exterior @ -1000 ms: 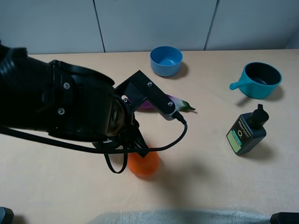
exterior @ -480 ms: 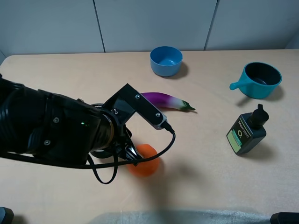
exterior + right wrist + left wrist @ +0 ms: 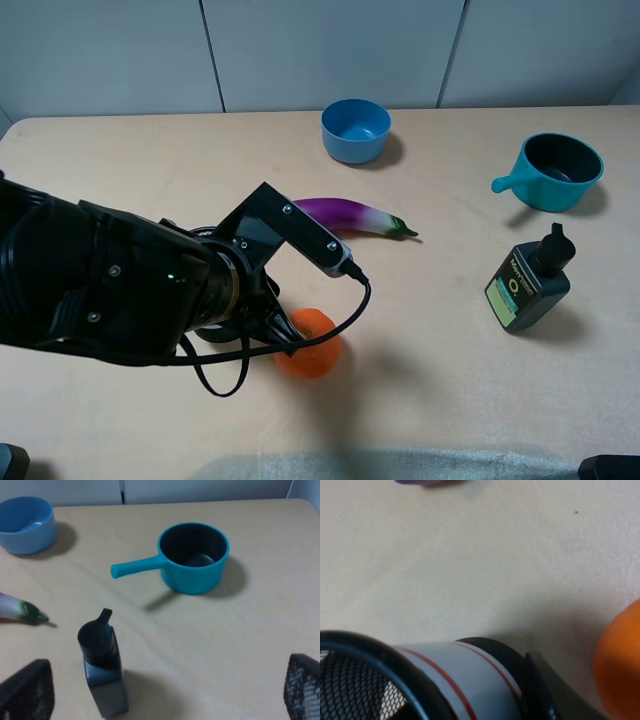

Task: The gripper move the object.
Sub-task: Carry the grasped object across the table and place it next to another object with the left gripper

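A high camera looks steeply down over the whole beige table (image 3: pixel 440 330). The left wrist camera sits almost against the tabletop, with a black wire-mesh cup (image 3: pixel 380 680) and an orange ball (image 3: pixel 620 665) crowding its edge. The right wrist camera looks from lower down, further back, at a teal handled cup (image 3: pixel 195 557) and a round blue bowl (image 3: pixel 25 524), both shared with the high view.

The left arm (image 3: pixel 100 290) reaches from the left edge toward the centre. The left gripper (image 3: pixel 258 325) under it is closed on the mesh cup (image 3: pixel 465 680), with one finger (image 3: pixel 537 687) visible. The right gripper (image 3: pixel 164 692) is wide open, its fingers (image 3: pixel 25 692) in the lower corners.
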Controlling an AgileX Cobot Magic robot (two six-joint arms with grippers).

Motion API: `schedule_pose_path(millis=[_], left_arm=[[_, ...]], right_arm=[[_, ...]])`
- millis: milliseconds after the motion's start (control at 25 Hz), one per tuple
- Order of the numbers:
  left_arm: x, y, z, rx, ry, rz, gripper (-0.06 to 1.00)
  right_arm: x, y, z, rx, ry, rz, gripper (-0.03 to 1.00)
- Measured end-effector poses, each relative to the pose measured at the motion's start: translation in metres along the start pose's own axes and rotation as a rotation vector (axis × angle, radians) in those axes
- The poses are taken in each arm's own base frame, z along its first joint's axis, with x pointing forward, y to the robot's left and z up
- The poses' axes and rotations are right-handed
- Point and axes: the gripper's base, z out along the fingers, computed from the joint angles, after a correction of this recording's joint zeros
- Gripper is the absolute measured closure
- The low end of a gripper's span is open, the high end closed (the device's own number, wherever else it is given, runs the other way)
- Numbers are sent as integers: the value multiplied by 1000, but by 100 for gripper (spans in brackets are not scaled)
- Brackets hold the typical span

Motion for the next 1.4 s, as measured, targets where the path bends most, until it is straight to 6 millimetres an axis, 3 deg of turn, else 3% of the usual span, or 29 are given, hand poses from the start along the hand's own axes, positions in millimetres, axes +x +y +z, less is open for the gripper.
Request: schedule_pose_path(millis=[520, 760, 1000, 1400], left_arm=[[0, 0, 0, 0, 1, -2, 63], [0, 0, 0, 1, 0, -3, 56], [0, 0, 0, 1, 0, -3, 39], [1, 0, 0, 3, 6, -11, 34]], right_arm=[[0, 0, 0, 0, 0, 0, 28], [0, 0, 0, 0, 0, 0, 28], [0, 0, 0, -1, 0, 0, 28], [0, 0, 0, -1, 0, 0, 28]])
